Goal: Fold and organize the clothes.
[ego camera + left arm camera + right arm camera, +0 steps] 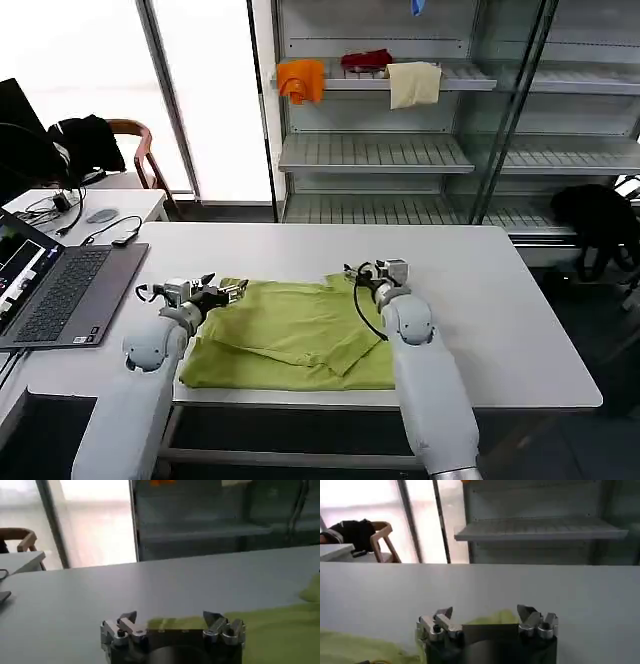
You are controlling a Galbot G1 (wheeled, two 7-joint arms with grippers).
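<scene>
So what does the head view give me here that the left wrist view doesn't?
Head view alone: the whole lime T-shirt partly folded on the white table, the right gripper open at its far right corner, the laptop, and orange, red and cream cloths on the shelf.

Left wrist view alone: a close look at the left gripper, open over the shirt's edge.

Both: T-shirt, table, left gripper, shelving.

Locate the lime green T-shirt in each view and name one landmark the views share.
Head view: T-shirt lies mid-table between both arms.
Left wrist view: T-shirt just beyond the open left pincer.
Right wrist view: T-shirt beside the open right pincer.
Shared landmark: white table.
</scene>
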